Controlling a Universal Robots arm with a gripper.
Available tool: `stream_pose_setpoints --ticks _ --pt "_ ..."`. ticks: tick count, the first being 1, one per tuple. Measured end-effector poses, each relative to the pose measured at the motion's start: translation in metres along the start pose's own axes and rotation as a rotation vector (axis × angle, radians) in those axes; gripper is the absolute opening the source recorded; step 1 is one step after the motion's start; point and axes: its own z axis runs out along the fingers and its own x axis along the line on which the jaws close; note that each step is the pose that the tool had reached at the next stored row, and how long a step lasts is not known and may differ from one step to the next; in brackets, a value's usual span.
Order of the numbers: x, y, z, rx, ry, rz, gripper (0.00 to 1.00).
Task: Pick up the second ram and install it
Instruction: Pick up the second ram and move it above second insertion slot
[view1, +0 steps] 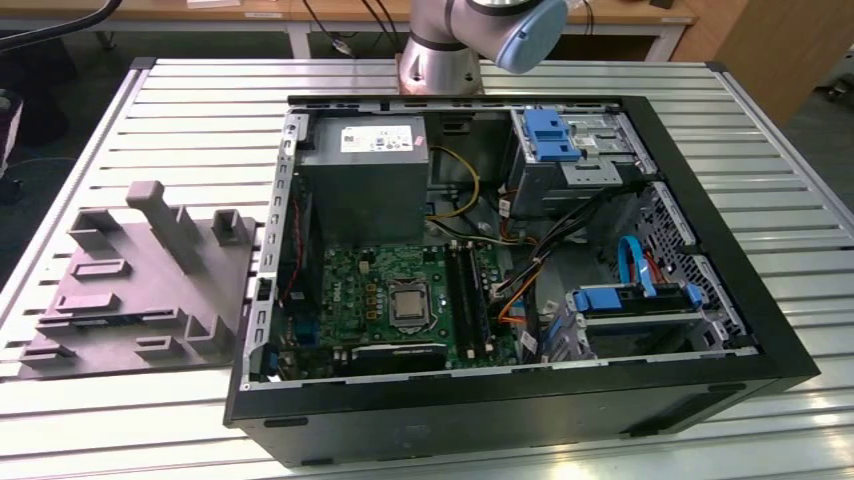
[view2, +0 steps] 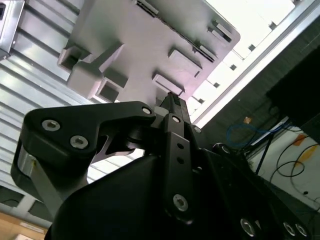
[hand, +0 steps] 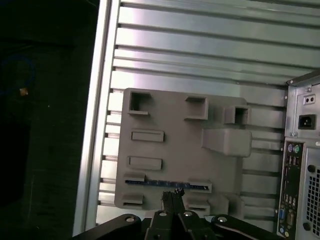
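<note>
The work surface was a slatted metal table (view1: 747, 130). On it an open computer case (view1: 467, 410) lay on its side, and a grey moulded tray (view1: 134, 290) sat just beside the case on the exterior view's left. The arm (view1: 454, 40) rose from the far edge of the table.

In the first wrist view the second ram (hand: 150, 182) stood on edge along a channel near one edge of the tray, seated between its holders. The gripper (hand: 172, 192) was above that edge of the tray. Its fingers were drawn together with no visible gap, and nothing was held between them.

The long dark memory slots (view1: 467, 290) were visible on the motherboard inside the case. Whether a module already occupied one could not be determined.

Assessment: the task was at an early stage. The ram had not been lifted, so both the pick-up and the installation remained outstanding.
</note>
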Motion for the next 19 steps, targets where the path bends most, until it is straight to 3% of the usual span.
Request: stream_pose_setpoints --ticks 19 --pt "0.0001 -0.0002 0.0046 -0.0061 0.0159 -0.362 0.10"
